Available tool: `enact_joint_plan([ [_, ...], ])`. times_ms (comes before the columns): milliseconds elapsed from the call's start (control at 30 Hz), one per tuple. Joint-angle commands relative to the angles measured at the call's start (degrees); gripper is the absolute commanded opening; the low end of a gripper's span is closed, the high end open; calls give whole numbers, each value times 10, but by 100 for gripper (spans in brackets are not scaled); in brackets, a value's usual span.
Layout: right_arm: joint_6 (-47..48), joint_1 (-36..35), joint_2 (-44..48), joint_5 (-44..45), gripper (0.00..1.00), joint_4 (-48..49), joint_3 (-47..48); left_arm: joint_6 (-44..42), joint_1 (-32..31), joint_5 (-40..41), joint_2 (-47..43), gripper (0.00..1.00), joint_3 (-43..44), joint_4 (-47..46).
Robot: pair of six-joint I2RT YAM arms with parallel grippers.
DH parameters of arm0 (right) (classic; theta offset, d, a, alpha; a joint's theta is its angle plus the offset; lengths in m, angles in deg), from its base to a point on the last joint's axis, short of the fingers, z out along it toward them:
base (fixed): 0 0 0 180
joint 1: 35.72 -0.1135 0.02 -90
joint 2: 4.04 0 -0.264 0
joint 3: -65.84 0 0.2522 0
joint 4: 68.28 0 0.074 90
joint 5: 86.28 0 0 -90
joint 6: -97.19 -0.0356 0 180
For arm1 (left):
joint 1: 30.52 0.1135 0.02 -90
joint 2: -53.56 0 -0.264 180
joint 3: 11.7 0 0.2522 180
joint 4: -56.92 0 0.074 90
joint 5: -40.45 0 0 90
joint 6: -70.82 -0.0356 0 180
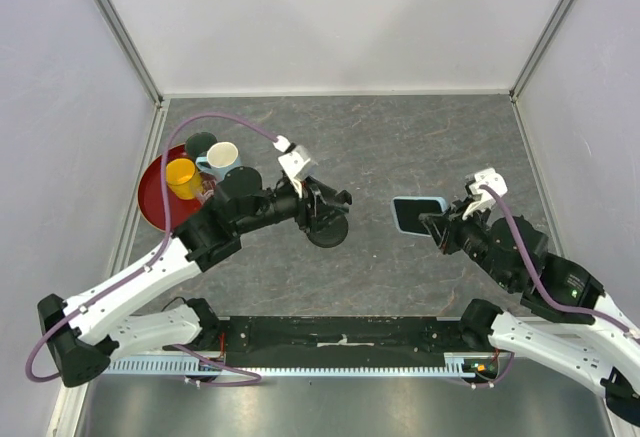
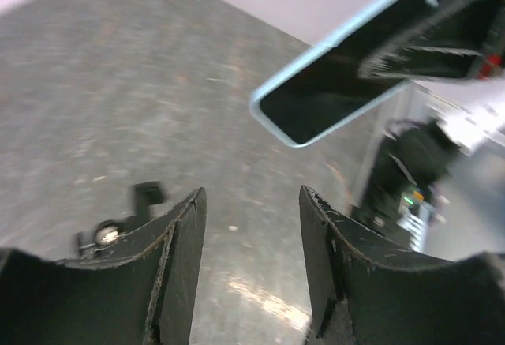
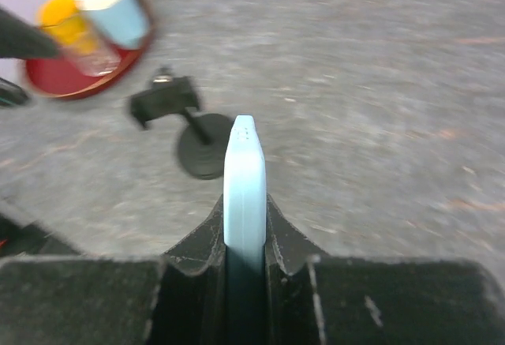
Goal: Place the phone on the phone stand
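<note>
The phone (image 1: 415,213), black screen in a light blue case, is held above the table by my right gripper (image 1: 436,224), which is shut on its near end. In the right wrist view the phone (image 3: 245,167) stands edge-on between the jaws. It also shows in the left wrist view (image 2: 339,76), upper right. The black phone stand (image 1: 328,231) stands on its disc base left of the phone; its cradle (image 3: 163,102) and base show in the right wrist view. My left gripper (image 1: 338,200) hovers high above the stand, open and empty (image 2: 252,199); the cradle (image 2: 126,219) lies outside its left finger.
A red tray (image 1: 150,202) at the left holds a yellow cup (image 1: 182,177), a light blue mug (image 1: 220,160) and a dark cup (image 1: 200,143). White walls enclose the grey table (image 1: 400,137). A black rail (image 1: 340,337) runs along the near edge.
</note>
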Motion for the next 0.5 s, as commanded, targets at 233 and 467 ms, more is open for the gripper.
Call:
enact_joint_plan([
  [233, -31, 0, -9, 219, 0, -37, 44, 70, -10, 353, 108, 57, 70, 156],
  [467, -37, 0, -9, 189, 0, -7, 23, 52, -44, 387, 122, 54, 61, 151],
])
